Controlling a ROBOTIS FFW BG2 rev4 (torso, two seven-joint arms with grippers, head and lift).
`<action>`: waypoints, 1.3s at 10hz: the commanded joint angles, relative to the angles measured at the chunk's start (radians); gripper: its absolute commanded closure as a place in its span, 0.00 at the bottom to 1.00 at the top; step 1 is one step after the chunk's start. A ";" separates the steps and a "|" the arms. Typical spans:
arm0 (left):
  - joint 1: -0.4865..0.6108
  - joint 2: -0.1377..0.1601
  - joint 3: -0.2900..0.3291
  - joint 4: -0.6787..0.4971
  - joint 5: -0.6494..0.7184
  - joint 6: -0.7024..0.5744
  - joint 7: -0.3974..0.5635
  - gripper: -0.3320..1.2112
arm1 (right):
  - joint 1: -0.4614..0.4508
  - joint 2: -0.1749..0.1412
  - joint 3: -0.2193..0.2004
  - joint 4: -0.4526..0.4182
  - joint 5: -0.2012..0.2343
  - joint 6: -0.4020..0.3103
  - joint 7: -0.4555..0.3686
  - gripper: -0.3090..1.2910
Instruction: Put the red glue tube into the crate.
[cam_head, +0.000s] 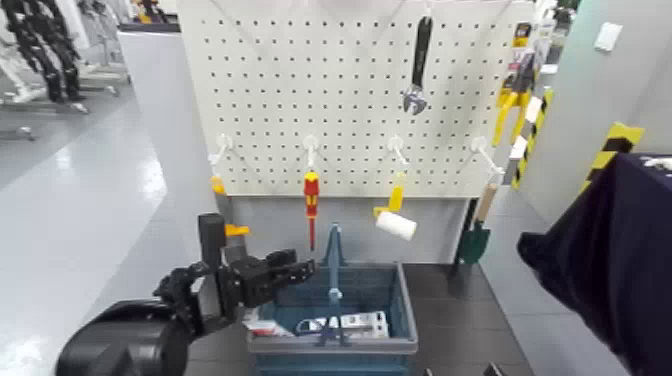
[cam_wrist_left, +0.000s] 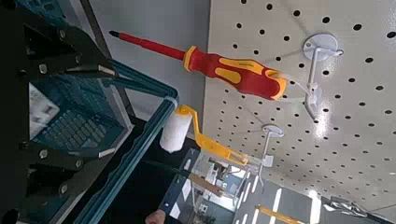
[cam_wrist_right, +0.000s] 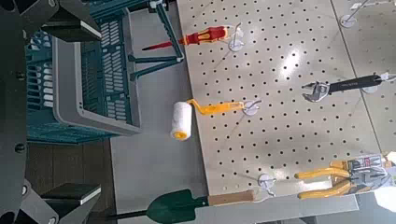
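Inside the crate (cam_head: 408, 310), the red glue tube (cam_head: 266, 327) lay at the near left. Above its left side, the left gripper (cam_head: 309, 268) had its jaws parted, empty; the right gripper (cam_head: 461, 371) waited near right, jaws wide and empty.

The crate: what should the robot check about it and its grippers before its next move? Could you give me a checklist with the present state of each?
1. Left gripper, by the crate, open with nothing between its fingers: ok
2. Red-and-white item lying inside the crate's near left corner: ok
3. That item confirmed as the glue tube: cannot tell, only part shows
4. Crate's handle folded down out of the way: not ok, it stands up
5. Screwdriver hanging on its hook: ok
6. Right gripper open and empty, near the crate: ok
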 joint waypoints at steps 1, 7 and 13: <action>-0.002 -0.001 0.000 -0.002 -0.002 -0.001 0.003 0.15 | 0.000 0.000 0.000 0.000 0.000 0.000 0.000 0.29; 0.028 0.001 0.011 -0.077 -0.007 -0.016 0.025 0.15 | 0.002 0.000 -0.005 0.002 -0.006 -0.002 0.000 0.29; 0.442 0.007 0.125 -0.703 -0.206 -0.031 0.402 0.16 | 0.017 0.005 -0.012 -0.008 0.006 -0.017 -0.009 0.29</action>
